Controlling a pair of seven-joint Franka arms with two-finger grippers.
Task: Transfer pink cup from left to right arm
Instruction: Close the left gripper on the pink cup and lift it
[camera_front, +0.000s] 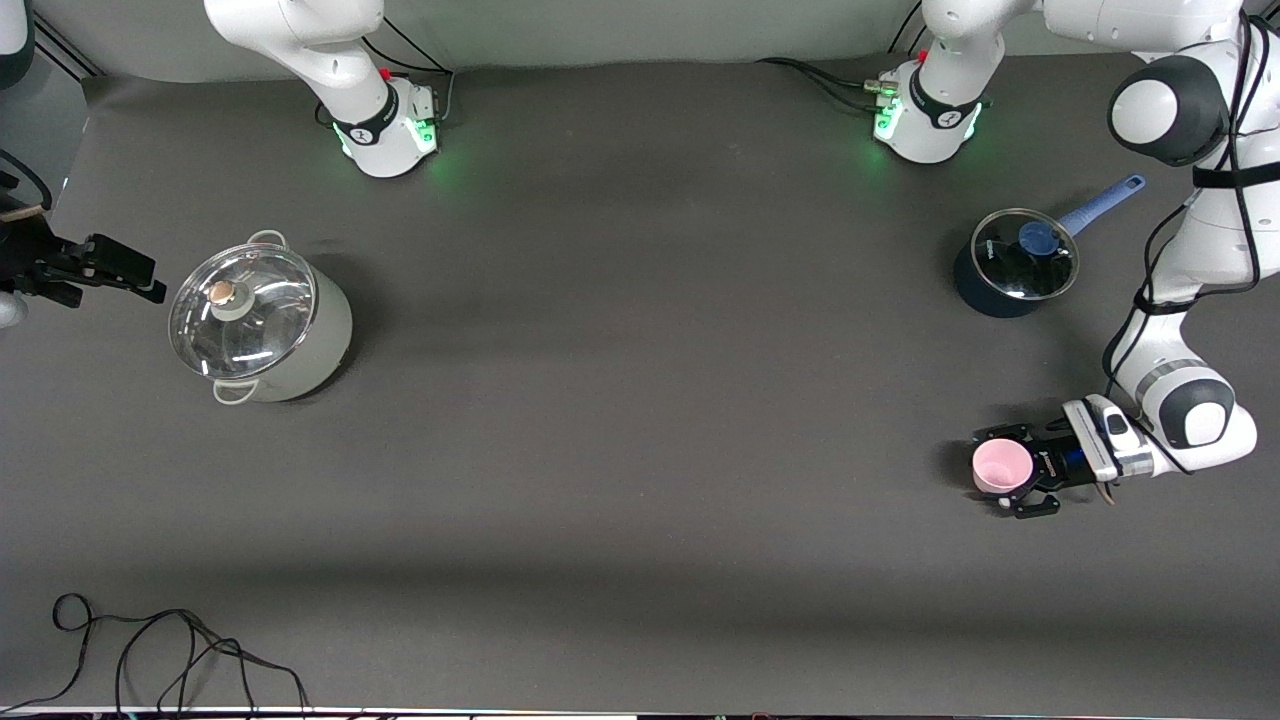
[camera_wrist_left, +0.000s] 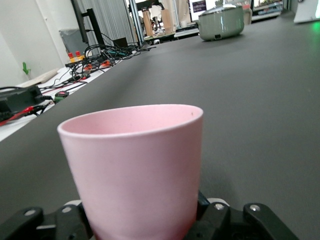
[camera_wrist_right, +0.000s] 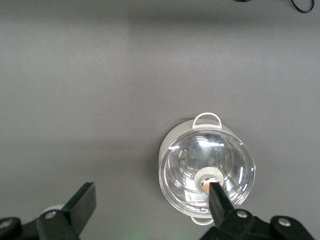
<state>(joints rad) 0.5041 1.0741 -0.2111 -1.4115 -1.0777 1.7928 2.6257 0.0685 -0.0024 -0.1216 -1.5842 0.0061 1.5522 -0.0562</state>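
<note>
The left end effector (camera_front: 1015, 485) grips the upright pink cup (camera_front: 998, 467) on the table (camera_front: 640, 450). The right end effector (camera_wrist_right: 150, 210) waits open above the pale lidded pot (camera_wrist_right: 206, 170).

Even overhead light, soft shadows; glare on glass lid (camera_front: 243, 312); far background blurred.

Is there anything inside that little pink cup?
The pink cup, shut in the left gripper, looks empty from above. The left wrist view shows only its outer wall, rim and upper inside, so the bottom is hidden there.
</note>
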